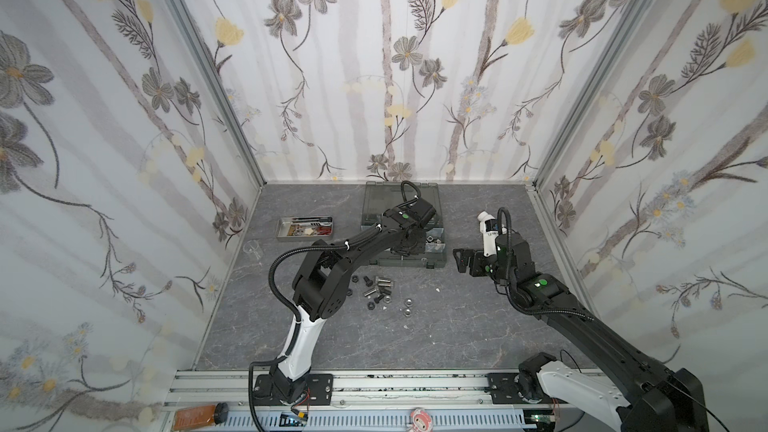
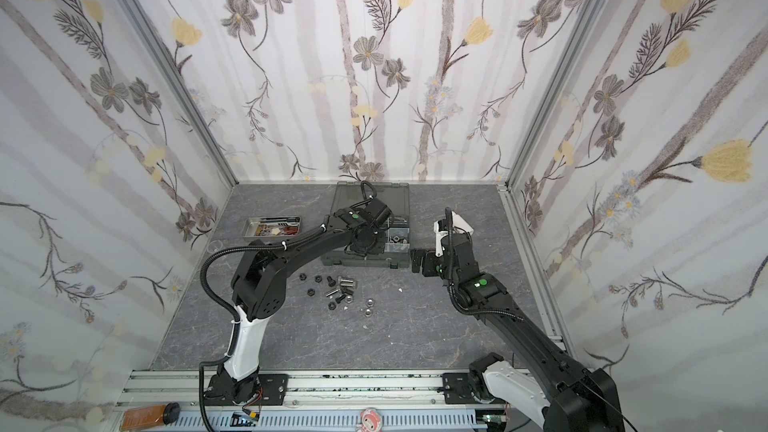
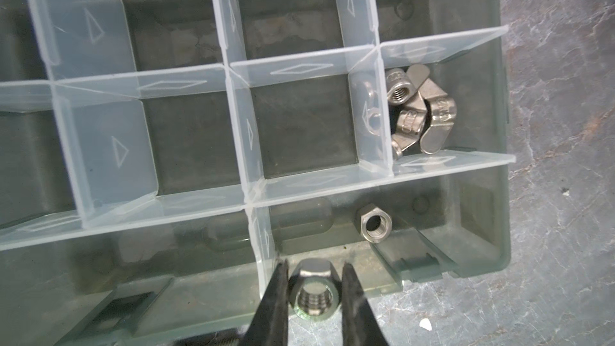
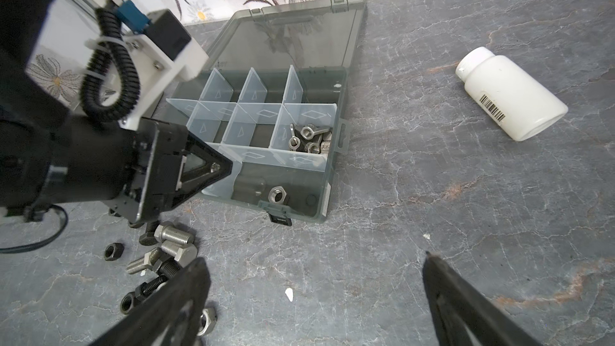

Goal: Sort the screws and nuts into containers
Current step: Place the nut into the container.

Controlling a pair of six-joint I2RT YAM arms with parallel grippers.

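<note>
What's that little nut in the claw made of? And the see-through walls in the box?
The nut in the left gripper looks like bare steel or a similar metal: silvery, shiny, with bright threads inside. The dividers look like thin plastic: pale, milky and see-through, so the dark box shows behind them.

Left arm (image 1: 322,280) and right arm (image 1: 590,326) mostly black, white lower links, green round stickers, black corrugated cables, white zip ties.
</note>
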